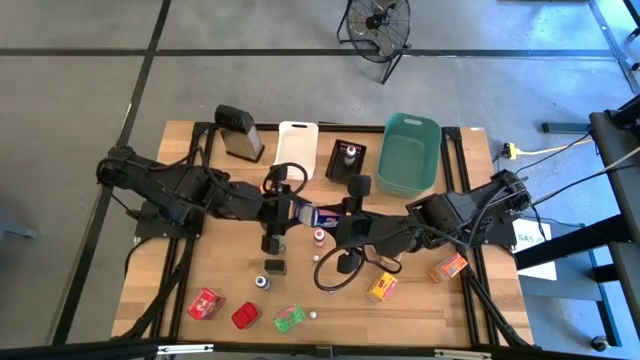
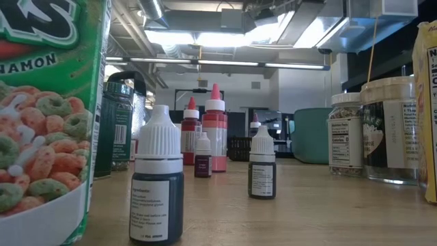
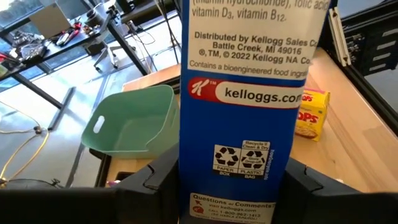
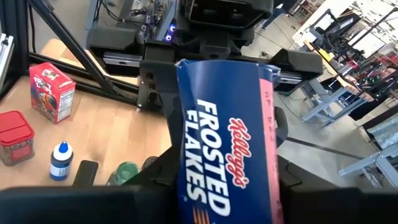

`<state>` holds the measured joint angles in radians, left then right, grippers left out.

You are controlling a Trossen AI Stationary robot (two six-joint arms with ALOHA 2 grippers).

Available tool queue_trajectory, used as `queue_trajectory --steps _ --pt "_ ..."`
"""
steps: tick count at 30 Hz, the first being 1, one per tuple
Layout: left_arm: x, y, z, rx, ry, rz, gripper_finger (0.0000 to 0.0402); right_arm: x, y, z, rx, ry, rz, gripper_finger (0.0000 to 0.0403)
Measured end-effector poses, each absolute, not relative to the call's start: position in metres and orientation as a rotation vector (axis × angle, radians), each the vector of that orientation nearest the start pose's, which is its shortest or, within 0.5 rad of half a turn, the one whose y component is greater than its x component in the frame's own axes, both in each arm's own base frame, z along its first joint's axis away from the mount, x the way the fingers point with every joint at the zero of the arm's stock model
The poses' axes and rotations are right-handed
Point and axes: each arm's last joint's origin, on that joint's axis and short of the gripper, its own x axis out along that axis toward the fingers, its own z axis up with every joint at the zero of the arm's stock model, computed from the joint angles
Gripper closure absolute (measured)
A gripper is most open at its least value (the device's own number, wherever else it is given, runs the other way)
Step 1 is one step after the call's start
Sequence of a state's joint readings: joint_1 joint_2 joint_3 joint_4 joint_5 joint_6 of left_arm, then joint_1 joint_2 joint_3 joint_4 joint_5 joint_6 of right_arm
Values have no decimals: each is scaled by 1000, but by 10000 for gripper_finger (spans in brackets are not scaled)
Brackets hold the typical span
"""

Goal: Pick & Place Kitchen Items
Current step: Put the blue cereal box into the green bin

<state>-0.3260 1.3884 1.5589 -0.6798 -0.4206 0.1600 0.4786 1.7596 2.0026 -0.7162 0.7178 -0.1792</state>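
Left pincer (image 1: 291, 211) and right pincer (image 1: 338, 216) both have hold of the blue cereal box (image 1: 322, 213), one at each end, up in the air over the middle of the desk (image 1: 470, 310). In the left wrist view the blue cereal box (image 3: 239, 112) sits tight between that arm's two dark fingers (image 3: 155, 183), which are part way open and press on its two sides. In the right wrist view the blue cereal box (image 4: 224, 143) fills the gap between that arm's fingers (image 4: 158, 165), and they sit right up against it too. Just below the box on the desk stands a tiny bottle with a pink cap (image 1: 320, 237). Nearer the front edge stand a dark jar (image 1: 274, 266) and a small blue bottle (image 1: 262, 282). Along the front lie a red packet (image 1: 205, 303), a red jar (image 1: 245, 316) and a green packet (image 1: 288, 318). Off to the right are a yellow packet (image 1: 383, 289) and an orange packet (image 1: 449, 267). At the back of the desk, well apart from the box, stand a grey grater (image 1: 240, 132), a white cutting board (image 1: 296, 148), a black bin (image 1: 336, 168) with a small bottle in it, and a teal bin (image 1: 410, 152). The low view looks across the desk top. A green cereal packet (image 2: 41, 116) is very close on one side, a dark bottle with a white cap (image 2: 157, 178) stands beside it, and two red bottles (image 2: 213, 130) stand farther back.
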Motion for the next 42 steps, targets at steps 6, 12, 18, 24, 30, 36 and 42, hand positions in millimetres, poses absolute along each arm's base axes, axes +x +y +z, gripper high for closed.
queue_trajectory --steps 6,12,18,24,30,36,42 --pt "274 -81 418 332 482 46 199 339 155 439 -425 415 -204 277" --pt "270 -78 414 356 541 55 180 326 150 430 -343 504 -336 278" --pt "259 -72 412 375 610 147 180 302 134 428 -212 584 -485 279" --pt "244 -64 399 357 777 279 178 272 101 427 44 650 -732 278" --pt "240 -46 394 330 857 389 180 274 64 428 75 701 -841 278" --pt "239 -27 392 317 917 460 179 265 5 436 138 706 -1025 278" --pt "236 -10 389 288 980 530 179 246 -51 435 204 725 -1217 277"
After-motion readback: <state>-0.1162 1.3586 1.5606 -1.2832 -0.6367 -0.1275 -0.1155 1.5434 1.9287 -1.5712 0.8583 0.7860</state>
